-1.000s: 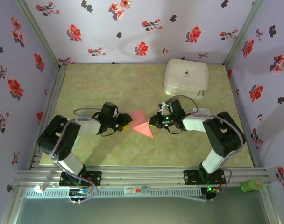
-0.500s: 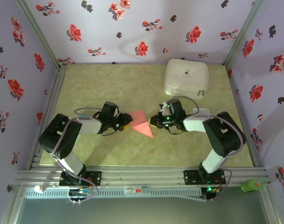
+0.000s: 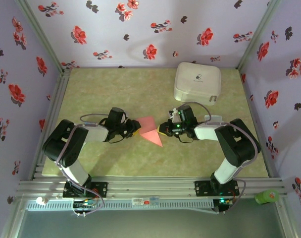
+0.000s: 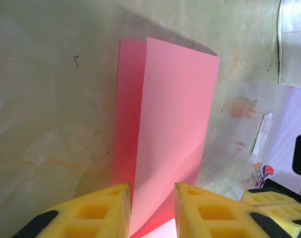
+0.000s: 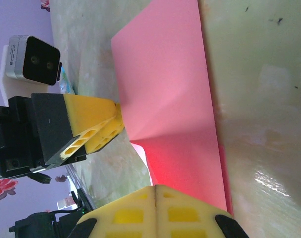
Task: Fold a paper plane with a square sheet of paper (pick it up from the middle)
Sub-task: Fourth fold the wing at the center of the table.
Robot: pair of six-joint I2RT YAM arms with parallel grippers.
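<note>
From above: shows a thin salmon-red paper sheet [image 3: 148, 129], folded into a pointed, roughly triangular shape, lying near the middle of the mottled olive-green desk [image 3: 116, 94], sharpest corner aimed toward the near right. Places the left end effector [image 3: 132, 130] at the sheet's left edge and the right end effector [image 3: 163, 130] at its right edge, both low over the desk and facing each other across the paper. Puts a white rounded-square plastic case [image 3: 197, 81] at the far right of the desk, well apart from the sheet. Backs it all with lilac walls printed with red flowers [image 3: 140, 29].

From the left wrist: looks along the sheet, a paler upper layer overlapping a darker strip at its left. Shows two yellow foam fingers [image 4: 103, 213] standing apart by a narrow gap, with the sheet's near end filling that gap. Cannot tell whether the pads squeeze the paper or merely flank it.

From the right wrist: shows yellow foam fingers [image 5: 185, 213] pressed together, seam shut, nothing visible between them, tips right at the near edge of the sheet. Catches the left end effector's yellow finger across the paper, its tip touching the sheet where it buckles into a shallow ridge.
</note>
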